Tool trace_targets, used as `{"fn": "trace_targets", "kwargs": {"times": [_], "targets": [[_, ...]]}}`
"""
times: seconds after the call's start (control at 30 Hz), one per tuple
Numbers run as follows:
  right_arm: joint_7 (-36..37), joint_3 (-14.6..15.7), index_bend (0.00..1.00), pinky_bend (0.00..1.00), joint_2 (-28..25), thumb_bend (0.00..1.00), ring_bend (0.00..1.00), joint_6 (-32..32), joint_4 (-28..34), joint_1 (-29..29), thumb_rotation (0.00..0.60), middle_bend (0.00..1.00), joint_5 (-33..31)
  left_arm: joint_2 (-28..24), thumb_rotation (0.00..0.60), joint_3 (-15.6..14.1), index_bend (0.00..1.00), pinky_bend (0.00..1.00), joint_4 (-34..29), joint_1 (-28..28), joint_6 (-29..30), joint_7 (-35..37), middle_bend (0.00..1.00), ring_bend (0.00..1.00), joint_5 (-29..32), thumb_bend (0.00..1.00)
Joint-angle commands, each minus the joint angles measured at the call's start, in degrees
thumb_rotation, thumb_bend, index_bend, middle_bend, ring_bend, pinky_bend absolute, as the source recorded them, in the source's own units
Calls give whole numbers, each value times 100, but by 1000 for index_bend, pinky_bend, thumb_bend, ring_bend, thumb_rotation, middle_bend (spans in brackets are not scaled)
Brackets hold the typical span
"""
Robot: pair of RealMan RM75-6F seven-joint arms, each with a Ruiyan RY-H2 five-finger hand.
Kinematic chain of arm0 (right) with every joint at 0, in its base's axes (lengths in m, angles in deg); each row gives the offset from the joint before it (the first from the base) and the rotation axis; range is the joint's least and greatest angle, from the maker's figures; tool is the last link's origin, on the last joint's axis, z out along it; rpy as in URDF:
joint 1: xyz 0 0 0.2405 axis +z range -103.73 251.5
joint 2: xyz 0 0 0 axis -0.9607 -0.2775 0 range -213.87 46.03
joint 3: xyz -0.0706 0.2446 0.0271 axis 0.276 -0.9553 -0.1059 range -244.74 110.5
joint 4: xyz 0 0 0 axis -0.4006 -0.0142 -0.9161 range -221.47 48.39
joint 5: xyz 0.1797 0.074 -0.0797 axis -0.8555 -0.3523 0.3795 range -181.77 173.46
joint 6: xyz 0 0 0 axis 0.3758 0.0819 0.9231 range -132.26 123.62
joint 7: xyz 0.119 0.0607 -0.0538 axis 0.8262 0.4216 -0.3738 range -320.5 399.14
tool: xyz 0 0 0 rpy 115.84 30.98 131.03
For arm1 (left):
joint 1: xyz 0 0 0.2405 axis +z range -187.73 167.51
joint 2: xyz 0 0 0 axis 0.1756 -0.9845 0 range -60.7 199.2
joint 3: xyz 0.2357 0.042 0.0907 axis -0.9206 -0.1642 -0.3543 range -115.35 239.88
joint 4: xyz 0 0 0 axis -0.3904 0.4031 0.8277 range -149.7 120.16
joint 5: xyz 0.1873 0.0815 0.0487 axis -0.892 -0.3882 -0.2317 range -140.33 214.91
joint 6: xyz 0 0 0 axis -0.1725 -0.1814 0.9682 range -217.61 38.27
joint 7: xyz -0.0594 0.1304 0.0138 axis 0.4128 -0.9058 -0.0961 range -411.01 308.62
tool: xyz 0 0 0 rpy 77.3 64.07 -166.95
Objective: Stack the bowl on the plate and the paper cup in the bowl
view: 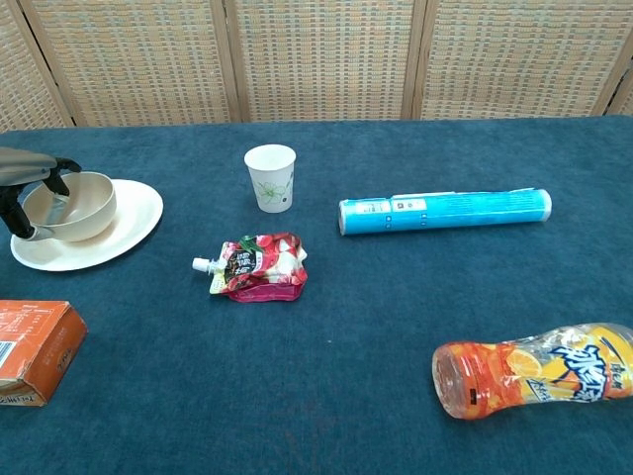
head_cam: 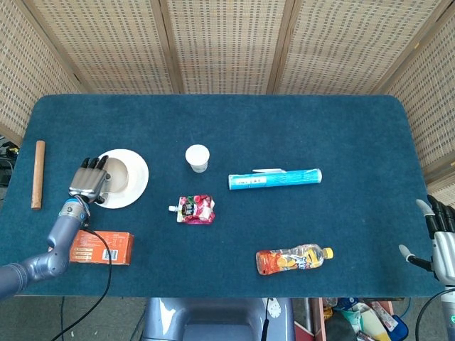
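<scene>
Cream ceramic bowl (view: 69, 206) on white plate (view: 119, 226) | left hand (head_cam: 90, 181) grips rim | risk: releasing drags bowl off | right hand (head_cam: 442, 245) spread, idle

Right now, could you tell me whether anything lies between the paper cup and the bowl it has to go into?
Nothing visible does. The paper cup stands upright to the right of the bowl, with bare table between them; the pouch lies nearer the camera, off that line.
</scene>
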State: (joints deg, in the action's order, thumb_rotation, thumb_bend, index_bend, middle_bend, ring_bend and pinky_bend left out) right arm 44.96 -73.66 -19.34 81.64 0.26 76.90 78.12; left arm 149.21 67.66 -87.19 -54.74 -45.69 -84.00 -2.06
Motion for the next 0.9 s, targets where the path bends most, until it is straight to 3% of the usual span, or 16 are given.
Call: {"fn": "trace_targets", "kwargs": {"times": [0.03, 0.13, 0.33, 0.6, 0.9], "targets": [[10, -7, 64, 0, -7, 173, 0, 3, -2, -1, 600, 0, -6, 4, 600, -28, 498, 0, 11, -12, 0, -11, 0, 0, 15, 319], [29, -6, 64, 0, -6, 173, 0, 8, -10, -5, 600, 0, -2, -3, 600, -59, 319, 0, 6, -26, 37, -54, 0, 0, 97, 226], [5, 0, 64, 0, 8, 173, 0, 9, -14, 3, 600, 0, 21, -111, 600, -14, 155, 0, -120, 26, 261, 105, 0, 0, -59, 155], [5, -1, 64, 0, 3, 173, 0, 15, 0, -6, 600, 0, 13, -770, 600, 232, 158, 0, -997, 195, 720, 653, 0, 0, -693, 155], [-13, 17, 64, 0, -23, 173, 0, 47, 63, -23, 600, 0, 51, -1455, 600, 449, 279, 0, -1901, 311, 1349, 845, 0, 0, -1451, 180]]}}
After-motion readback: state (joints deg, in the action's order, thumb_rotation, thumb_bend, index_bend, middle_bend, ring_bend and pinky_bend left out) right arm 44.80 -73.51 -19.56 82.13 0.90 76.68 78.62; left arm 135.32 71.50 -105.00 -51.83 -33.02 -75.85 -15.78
